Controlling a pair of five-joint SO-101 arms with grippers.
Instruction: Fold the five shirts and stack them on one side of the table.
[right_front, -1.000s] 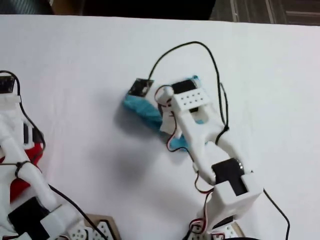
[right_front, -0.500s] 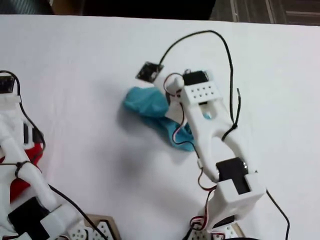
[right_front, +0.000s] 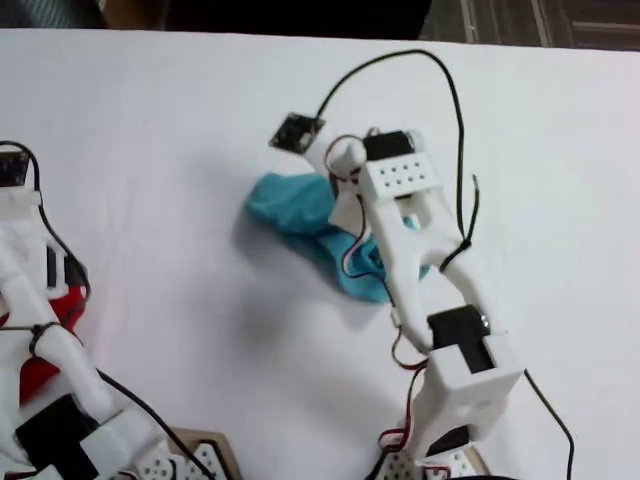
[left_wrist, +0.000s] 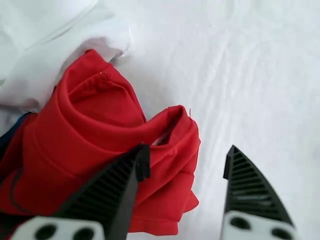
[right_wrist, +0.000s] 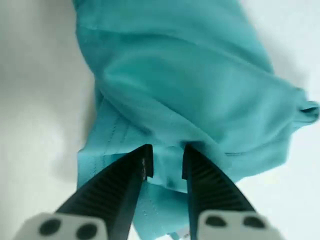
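The white table (right_front: 150, 130) bears a teal shirt (right_front: 290, 205) and a red shirt (right_front: 38, 375).

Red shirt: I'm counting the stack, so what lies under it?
White cloth and a dark blue strip show at the red shirt's edges; how far they run beneath it is covered.

Soft matt cloth of the teal shirt (right_wrist: 190, 85) and red shirt (left_wrist: 85, 145); wrinkled white tablecloth (left_wrist: 250, 75).

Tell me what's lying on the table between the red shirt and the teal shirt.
Nothing. In the high view, the white table between the red shirt and the teal shirt is bare.
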